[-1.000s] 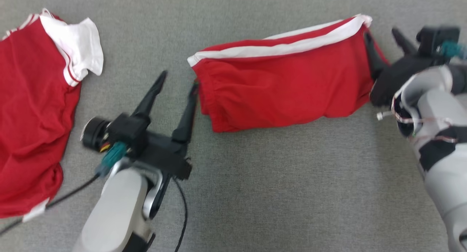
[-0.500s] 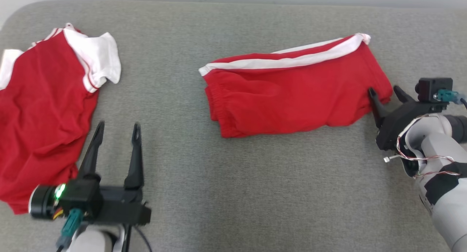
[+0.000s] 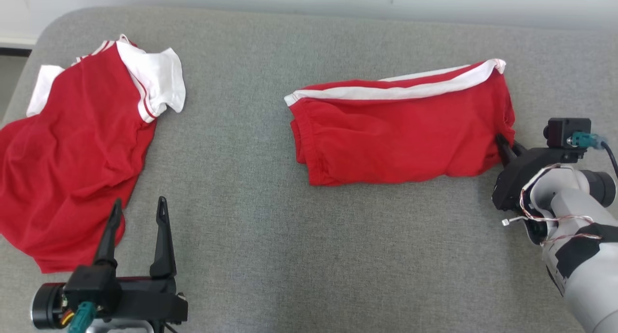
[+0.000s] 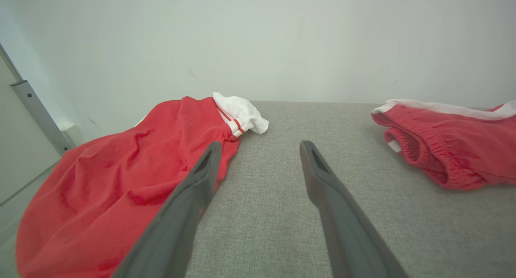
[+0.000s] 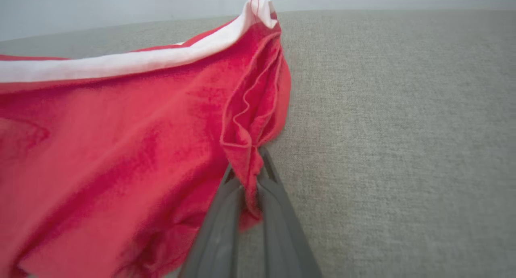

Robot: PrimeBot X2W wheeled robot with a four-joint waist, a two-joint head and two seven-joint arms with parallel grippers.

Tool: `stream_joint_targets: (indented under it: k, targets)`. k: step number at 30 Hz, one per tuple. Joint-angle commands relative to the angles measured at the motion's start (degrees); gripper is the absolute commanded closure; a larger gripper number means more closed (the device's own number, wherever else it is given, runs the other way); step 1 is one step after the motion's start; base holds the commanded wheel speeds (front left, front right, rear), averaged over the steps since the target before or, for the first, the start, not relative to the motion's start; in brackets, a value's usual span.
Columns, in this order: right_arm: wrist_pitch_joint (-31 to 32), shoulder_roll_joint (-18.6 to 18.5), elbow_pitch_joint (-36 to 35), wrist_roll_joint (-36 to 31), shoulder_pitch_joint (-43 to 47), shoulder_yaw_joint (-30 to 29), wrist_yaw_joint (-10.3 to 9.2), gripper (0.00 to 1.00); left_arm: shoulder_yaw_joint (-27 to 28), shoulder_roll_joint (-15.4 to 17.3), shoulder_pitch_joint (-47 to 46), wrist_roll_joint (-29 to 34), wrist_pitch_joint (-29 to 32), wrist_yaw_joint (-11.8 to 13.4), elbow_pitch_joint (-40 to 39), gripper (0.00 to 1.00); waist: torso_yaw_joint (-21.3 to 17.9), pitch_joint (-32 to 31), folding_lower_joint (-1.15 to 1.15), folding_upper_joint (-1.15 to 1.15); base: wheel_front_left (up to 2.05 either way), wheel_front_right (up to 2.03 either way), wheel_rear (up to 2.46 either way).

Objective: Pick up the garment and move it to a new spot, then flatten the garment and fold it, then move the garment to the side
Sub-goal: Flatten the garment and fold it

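Note:
The garment [image 3: 400, 135] is a pair of red shorts with a white side stripe, lying folded on the grey surface right of centre. My right gripper [image 3: 504, 147] is at its right end, shut on a bunched fold of the red hem [image 5: 246, 149]; the right wrist view shows the cloth pinched between the two fingers [image 5: 225, 213]. My left gripper [image 3: 137, 212] stands open at the lower left with nothing between its fingers [image 4: 322, 181]. It is well clear of the shorts [image 4: 451, 149].
A red shirt [image 3: 72, 145] with white sleeves lies spread at the left, its lower edge beside my left gripper's fingers, and it also shows in the left wrist view [image 4: 121, 181]. The grey padded surface [image 3: 309, 256] ends at a pale wall behind.
My right gripper has closed on the right hem of the shorts. My left gripper has drawn away from the shorts' left edge to beside the shirt. The head camera has also shifted.

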Motion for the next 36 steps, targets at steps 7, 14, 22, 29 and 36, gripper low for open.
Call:
stream_joint_targets:
  k: [7, 14, 22, 29, 36]
  targets:
    - [-4.54, -1.56, -4.06, 4.17, 6.61, 1.62, -0.12, 1.00, 0.79, -1.14, 4.11, 1.59, -0.19, -0.01, 1.17, 0.00, -1.41, -6.13, 0.01, 0.00, 0.00, 0.00, 0.00]
    - [-5.73, -4.96, -10.59, 8.30, 17.31, 2.24, -0.12, 1.00, 2.21, -1.23, 6.81, 1.99, -0.19, -0.71, 1.59, 0.00, -3.59, -9.62, 0.01, 0.00, 0.00, 0.00, 0.00]
    - [-4.64, -6.61, -15.12, 10.62, 24.75, -1.46, -0.12, 0.00, 3.07, -1.39, 8.05, 2.47, -0.19, -1.31, 1.33, 0.00, -5.40, -10.48, 0.01, 0.00, 0.00, 0.00, 0.00]
    - [-2.33, -6.87, -14.77, 7.49, 21.71, -4.74, -0.12, 0.00, 2.82, -1.54, 8.18, 3.53, -0.19, -1.69, 1.10, 0.00, -5.61, -10.85, 0.01, 0.00, 0.00, 0.00, 0.00]
    - [2.83, -4.83, -8.58, 2.67, 15.58, -5.29, -0.12, 0.00, 2.03, -1.64, 6.53, 4.31, -0.19, -1.88, 1.03, 0.00, -4.34, -9.33, 0.01, 0.00, 0.00, 0.00, 0.00]
